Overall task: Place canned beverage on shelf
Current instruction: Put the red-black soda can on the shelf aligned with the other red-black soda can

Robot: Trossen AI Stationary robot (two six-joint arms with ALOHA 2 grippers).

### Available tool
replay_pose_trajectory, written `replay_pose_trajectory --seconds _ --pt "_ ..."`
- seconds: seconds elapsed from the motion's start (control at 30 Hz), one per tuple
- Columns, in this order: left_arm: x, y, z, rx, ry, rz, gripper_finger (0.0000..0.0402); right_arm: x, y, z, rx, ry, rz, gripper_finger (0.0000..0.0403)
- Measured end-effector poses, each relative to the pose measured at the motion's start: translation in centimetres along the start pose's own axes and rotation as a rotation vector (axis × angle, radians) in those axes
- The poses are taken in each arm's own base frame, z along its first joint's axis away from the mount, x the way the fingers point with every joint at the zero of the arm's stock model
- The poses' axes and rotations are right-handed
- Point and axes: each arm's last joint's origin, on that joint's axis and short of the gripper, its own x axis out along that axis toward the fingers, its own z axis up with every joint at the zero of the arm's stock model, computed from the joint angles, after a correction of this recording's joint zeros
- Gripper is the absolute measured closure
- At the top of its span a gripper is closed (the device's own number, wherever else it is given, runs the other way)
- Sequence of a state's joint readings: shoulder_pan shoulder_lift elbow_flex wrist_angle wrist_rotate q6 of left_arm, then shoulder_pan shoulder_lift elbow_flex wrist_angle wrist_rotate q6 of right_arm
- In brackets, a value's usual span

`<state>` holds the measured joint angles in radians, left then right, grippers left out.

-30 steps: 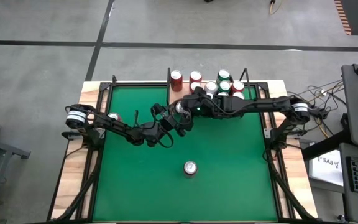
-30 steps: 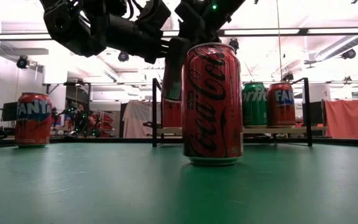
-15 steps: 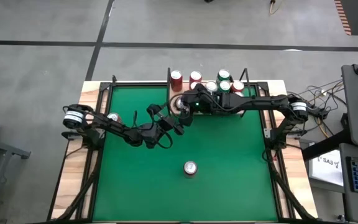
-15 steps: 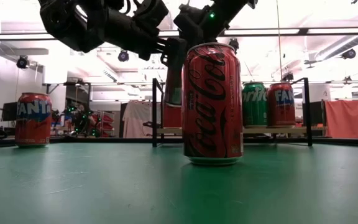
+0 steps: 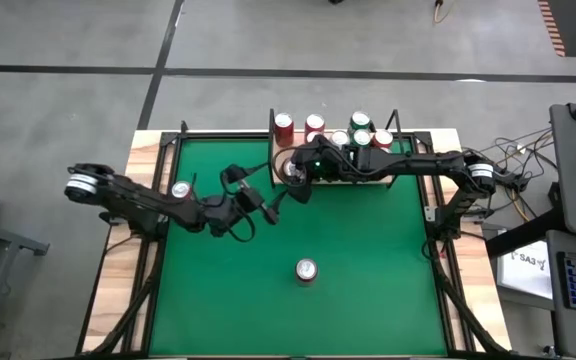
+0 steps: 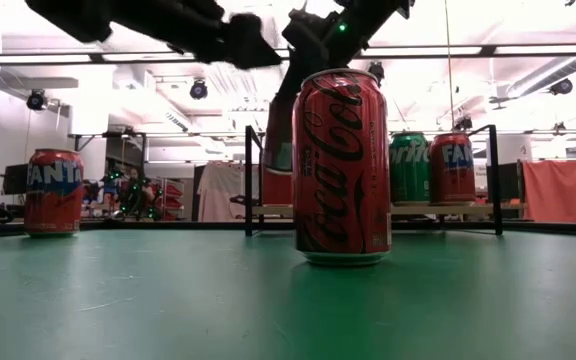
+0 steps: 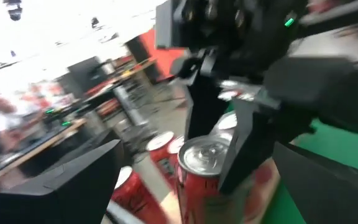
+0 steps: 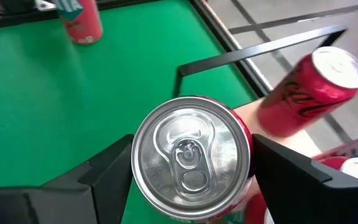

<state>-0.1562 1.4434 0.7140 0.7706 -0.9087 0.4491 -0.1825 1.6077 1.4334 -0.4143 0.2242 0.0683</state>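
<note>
R gripper (image 8: 191, 180) is clamped on a red aluminium can with silver top (image 8: 191, 155), one dark finger each side of it, held upright at the left end of the light tan wood shelf with thin black metal uprights (image 5: 333, 165). In the R wrist view the can's base area sits over the shelf's pale board edge; can't tell if it's touching the board or just above.

L gripper (image 5: 268, 200) w/ fingers spread apart, holding nothing, hangs over the green felt tabletop (image 5: 368, 260), near the shelf's left end and a bit toward the table centre from it. In the L wrist view its fingers frame the held can from a short way off, not touching.

Already on the shelf: several red cans (image 5: 284, 123) and green cans (image 5: 360, 121), standing upright. A red Coca-Cola can (image 6: 342, 165) stands alone mid-table, well apart from the shelf. An orange-red Fanta can w/ blue label (image 6: 53, 191) stands by the table's left edge, far from the shelf.
</note>
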Motion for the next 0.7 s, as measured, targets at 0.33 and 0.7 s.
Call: replay_pose_trajectory --seconds 0.33,0.7 --pt "-2.8 4.8 2.1 -0.022 -0.082 -0.333 0.0003 0.3 -1.3 0.1 0.042 0.008 0.042 0.0128" --pt "-4.0 8.1 2.9 -0.042 -0.102 -0.296 0.0003 2.9 -1.7 -0.9 0.026 0.072 0.033 0.0128"
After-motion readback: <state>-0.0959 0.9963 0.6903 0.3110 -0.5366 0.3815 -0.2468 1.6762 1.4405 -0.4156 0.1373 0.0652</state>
